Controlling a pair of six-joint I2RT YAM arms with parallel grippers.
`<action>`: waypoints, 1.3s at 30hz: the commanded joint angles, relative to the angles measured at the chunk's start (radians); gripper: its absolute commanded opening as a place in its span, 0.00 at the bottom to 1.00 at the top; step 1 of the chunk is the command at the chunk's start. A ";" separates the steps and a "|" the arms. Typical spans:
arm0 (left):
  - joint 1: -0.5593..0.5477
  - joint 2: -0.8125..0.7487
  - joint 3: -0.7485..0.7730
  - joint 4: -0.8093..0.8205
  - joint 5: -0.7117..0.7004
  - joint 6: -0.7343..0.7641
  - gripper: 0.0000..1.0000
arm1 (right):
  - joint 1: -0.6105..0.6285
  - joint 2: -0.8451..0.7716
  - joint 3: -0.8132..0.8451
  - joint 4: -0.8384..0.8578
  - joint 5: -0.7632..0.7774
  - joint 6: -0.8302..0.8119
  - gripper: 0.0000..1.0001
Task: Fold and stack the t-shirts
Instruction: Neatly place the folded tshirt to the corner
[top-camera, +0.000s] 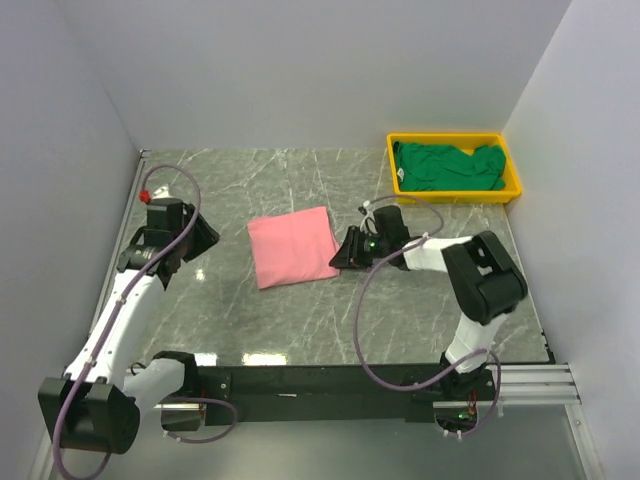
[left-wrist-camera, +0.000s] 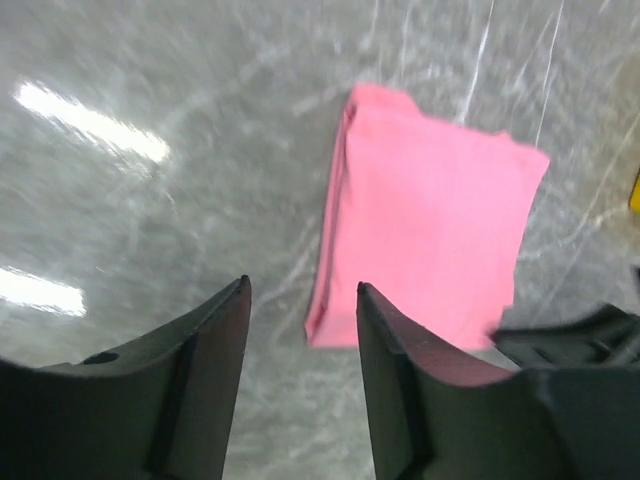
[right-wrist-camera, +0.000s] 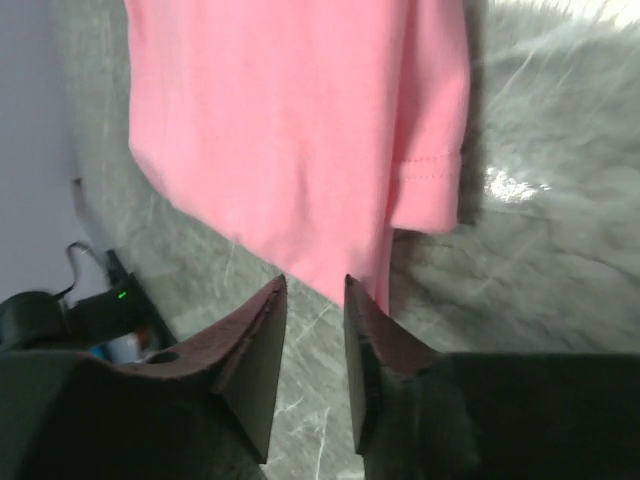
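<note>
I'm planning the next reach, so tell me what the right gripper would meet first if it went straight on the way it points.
The pink shirt: the right gripper points at its near edge, just past the jaws. Height is unclear, so it might skim over the cloth.

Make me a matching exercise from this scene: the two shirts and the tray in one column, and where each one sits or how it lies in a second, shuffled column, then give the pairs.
Column one
1. pink t-shirt
2. green t-shirt
3. yellow tray

Column two
A. in the far right corner of the table
B. bunched up inside the tray
C. folded flat in the middle of the table

Pairs: 1-C, 2-B, 3-A
</note>
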 joint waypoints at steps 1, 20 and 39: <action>0.012 -0.043 0.064 -0.035 -0.128 0.096 0.53 | 0.004 -0.143 0.085 -0.253 0.227 -0.179 0.38; 0.012 -0.108 -0.014 0.056 -0.269 0.187 0.57 | 0.147 0.066 0.484 -0.638 0.628 -0.302 0.63; 0.012 -0.145 -0.023 0.059 -0.244 0.196 0.57 | 0.253 0.203 0.599 -0.761 0.740 -0.331 0.16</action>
